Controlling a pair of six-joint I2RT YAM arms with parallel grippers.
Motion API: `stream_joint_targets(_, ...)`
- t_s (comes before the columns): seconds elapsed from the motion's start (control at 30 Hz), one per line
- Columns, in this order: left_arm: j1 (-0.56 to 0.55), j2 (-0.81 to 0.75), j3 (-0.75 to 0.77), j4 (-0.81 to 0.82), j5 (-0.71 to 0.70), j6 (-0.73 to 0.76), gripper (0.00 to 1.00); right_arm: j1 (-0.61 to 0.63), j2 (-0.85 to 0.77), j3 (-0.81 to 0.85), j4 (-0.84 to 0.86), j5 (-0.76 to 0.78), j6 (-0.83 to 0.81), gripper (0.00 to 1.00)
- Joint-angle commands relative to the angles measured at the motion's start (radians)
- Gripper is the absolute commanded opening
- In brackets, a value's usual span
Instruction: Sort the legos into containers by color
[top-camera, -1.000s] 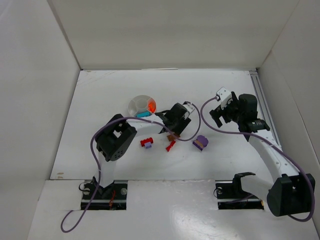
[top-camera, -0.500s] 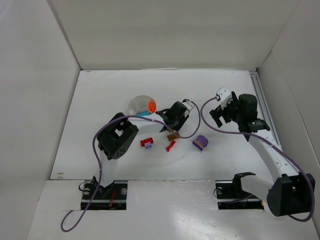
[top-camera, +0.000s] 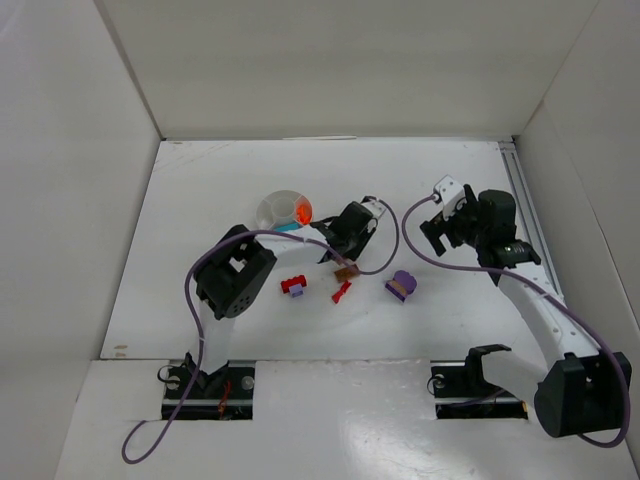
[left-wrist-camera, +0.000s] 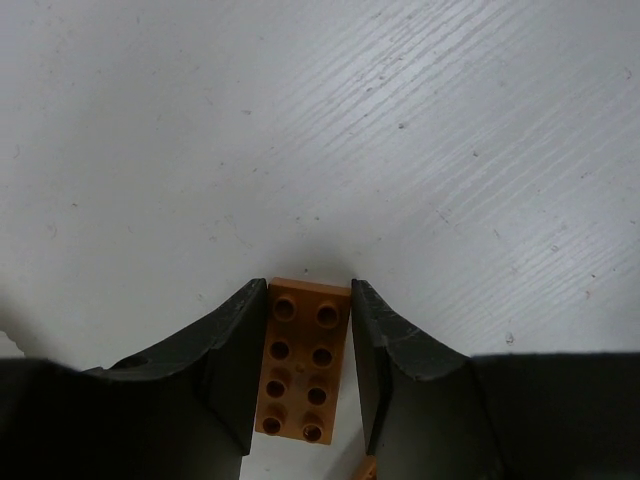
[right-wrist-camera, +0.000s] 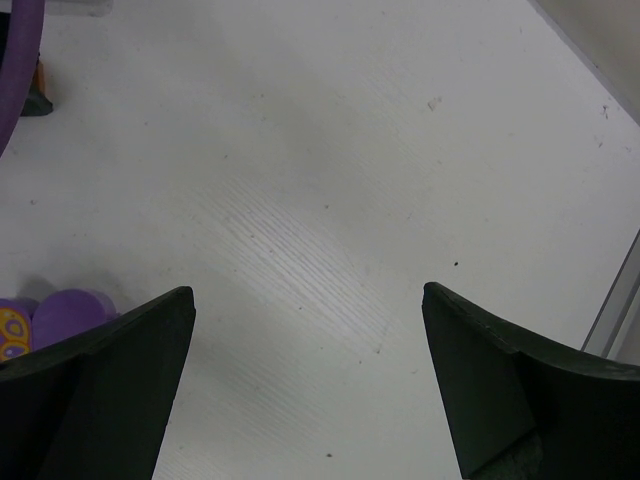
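A tan-orange eight-stud brick (left-wrist-camera: 305, 360) is pinched between the fingers of the left pincer (left-wrist-camera: 310, 295), at 4 o'clock from the white divided dish (top-camera: 272, 207). The dish holds orange pieces (top-camera: 303, 212) and a teal piece (top-camera: 290, 228). On the desk (top-camera: 200, 270), at 6 o'clock from the dish, lie red bricks (top-camera: 294, 286). A purple brick (top-camera: 400, 285) lies at 4 o'clock; its yellow mark is too small to read. The right pincer (right-wrist-camera: 307, 295) hangs spread over the desk.

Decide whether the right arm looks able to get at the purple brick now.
Probably yes: the right gripper is open, the purple brick lies close beside it, and only table shows between them.
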Motion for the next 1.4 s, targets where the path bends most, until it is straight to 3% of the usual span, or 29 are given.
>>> stream_joint_targets(0.0, 0.015, -0.050, 0.020, -0.030, -0.040, -0.038, 0.20, -0.005, -0.022, -0.015, 0.027, 0.001, -0.009, 1.00)
stream_joint_targets(0.17, 0.015, -0.161, 0.032, 0.060, -0.100, -0.057, 0.19, -0.005, -0.031, -0.015, 0.027, 0.001, -0.009, 1.00)
stream_joint_targets(0.47, 0.025, -0.345, -0.041, 0.268, -0.332, -0.107, 0.22, -0.005, -0.022, -0.015, 0.036, 0.001, -0.009, 1.00)
stream_joint_targets(0.67, 0.107, -0.437, -0.112, 0.384, -0.459, -0.118, 0.24, -0.005, -0.022, -0.015, 0.036, 0.001, -0.009, 1.00)
stream_joint_targets(1.03, 0.302, -0.606, -0.409, 0.673, -0.361, -0.195, 0.25, -0.015, 0.018, -0.006, 0.036, 0.001, -0.009, 1.00)
stream_joint_targets(1.37, 0.342, -0.609, -0.497, 0.789, -0.265, -0.235, 0.26, -0.015, 0.018, -0.006, 0.036, 0.001, -0.009, 1.00)
